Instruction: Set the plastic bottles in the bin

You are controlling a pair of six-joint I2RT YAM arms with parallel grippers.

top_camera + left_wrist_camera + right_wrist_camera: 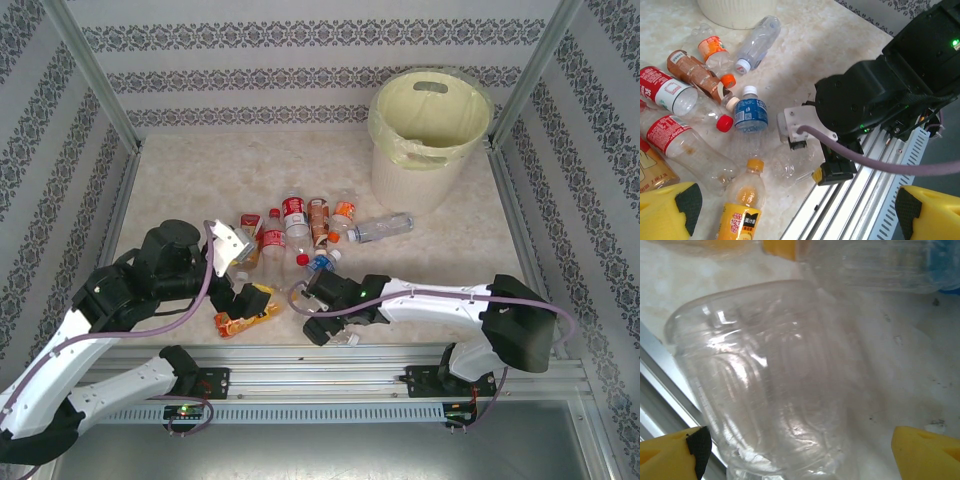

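The bin (430,130), white with a pale liner, stands at the far right. Several plastic bottles (300,230) lie mid-table with red, orange and blue labels. My right gripper (800,455) is open, its yellow fingertips (675,455) straddling a clear unlabelled bottle (765,390) by the front rail, with a gap on the right side. The left wrist view shows that gripper (812,161) over the same bottle (790,167). My left gripper (800,220) hangs open above an orange-capped juice bottle (740,210); from above it sits at the near left (248,305).
An aluminium rail (330,355) runs along the table's front edge just in front of the clear bottle. Patterned walls and frame posts (95,75) close in the sides and back. A blue-labelled bottle (751,112) and red-labelled bottles (670,135) lie close to the left.
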